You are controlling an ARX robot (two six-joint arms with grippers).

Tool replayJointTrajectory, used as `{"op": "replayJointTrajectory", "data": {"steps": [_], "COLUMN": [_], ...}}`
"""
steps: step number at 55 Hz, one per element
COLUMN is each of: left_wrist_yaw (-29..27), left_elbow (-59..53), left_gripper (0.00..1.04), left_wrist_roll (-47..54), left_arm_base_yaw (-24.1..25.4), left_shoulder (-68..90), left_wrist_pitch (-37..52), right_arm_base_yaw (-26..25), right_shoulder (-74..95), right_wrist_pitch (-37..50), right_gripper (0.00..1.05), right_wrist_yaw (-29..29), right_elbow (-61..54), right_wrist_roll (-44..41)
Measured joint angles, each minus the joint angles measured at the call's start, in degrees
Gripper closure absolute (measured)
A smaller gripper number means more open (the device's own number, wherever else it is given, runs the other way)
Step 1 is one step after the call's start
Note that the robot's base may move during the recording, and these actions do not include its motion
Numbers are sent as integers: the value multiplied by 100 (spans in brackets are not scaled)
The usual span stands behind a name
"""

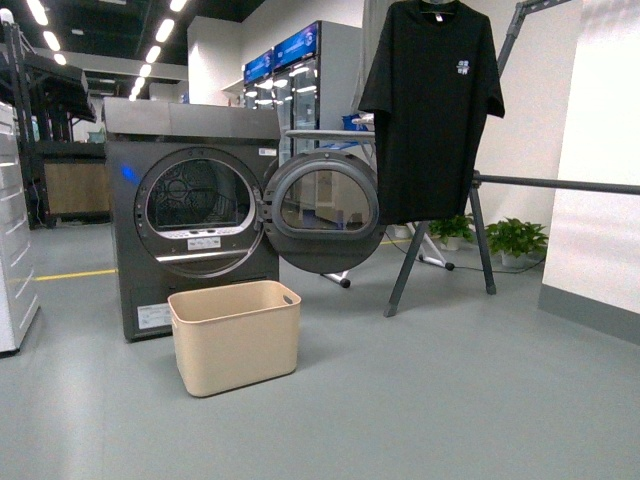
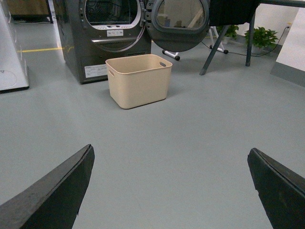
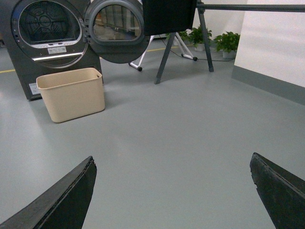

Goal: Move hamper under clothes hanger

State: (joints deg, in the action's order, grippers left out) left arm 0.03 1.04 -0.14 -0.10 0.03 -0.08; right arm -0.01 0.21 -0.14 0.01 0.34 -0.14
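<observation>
Grey floor under hamper; ceiling lights front-view only

The left gripper points ahead toward twelve o'clock and is about level. Its two dark fingers are spread wide with nothing between them. The right gripper has the same pose, fingers wide apart and empty.
</observation>
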Motion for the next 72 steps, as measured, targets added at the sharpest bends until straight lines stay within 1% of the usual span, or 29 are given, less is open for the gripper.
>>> {"op": "replayJointTrajectory", "data": {"steps": [72], "left_wrist_yaw": [-20], "left_elbow": [0], "left_gripper": [7], "left_wrist_roll": [0], "left_arm_base_yaw": [0], "left_shoulder": [9], "left_wrist_pitch": [0], "right_arm_base_yaw": [-2], "right_shoulder": [2], "right_wrist_pitch": [-2], "right_gripper": [8], "right_wrist_yaw": [-15], "right_elbow": [0], "right_wrist_roll": [-2]}}
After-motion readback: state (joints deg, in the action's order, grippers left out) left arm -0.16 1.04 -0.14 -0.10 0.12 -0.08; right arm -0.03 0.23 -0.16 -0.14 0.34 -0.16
